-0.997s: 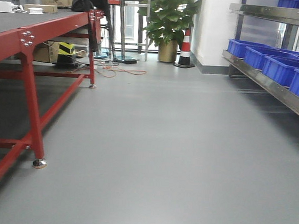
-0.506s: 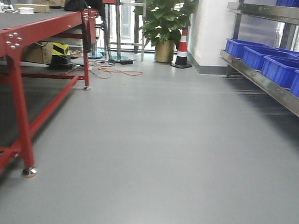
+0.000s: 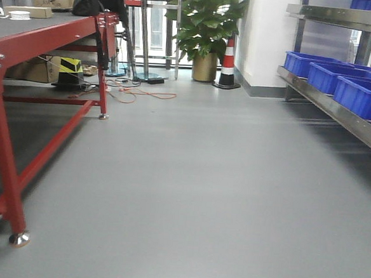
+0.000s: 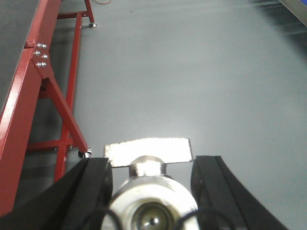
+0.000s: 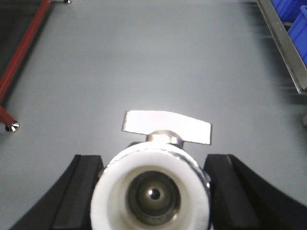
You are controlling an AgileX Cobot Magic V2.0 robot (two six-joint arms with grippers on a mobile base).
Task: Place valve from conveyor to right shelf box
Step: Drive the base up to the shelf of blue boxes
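Note:
In the left wrist view a silvery valve [image 4: 152,201] with a flat lever handle sits between the black fingers [image 4: 93,179], and my left gripper [image 4: 153,165] is shut on it. My right gripper [image 5: 153,163] is shut on a second valve [image 5: 151,191], which has a white-rimmed port facing the camera. Both hang over bare grey floor. Blue boxes [image 3: 360,94] stand in a row on the steel shelf [image 3: 337,110] at the right, and one corner of a blue box [image 5: 298,28] shows in the right wrist view. The conveyor is out of view.
A red-framed table [image 3: 49,33] with a dark top runs along the left, its foot [image 3: 19,237] near the bottom corner. Far ahead stand a potted plant [image 3: 209,26], a striped cone [image 3: 228,62] and loose cables [image 3: 138,92]. Grey floor lies between table and shelf.
The front view has advanced down the aisle: the red table's leg slid left and lower in the frame, and the shelf boxes shifted slightly right.

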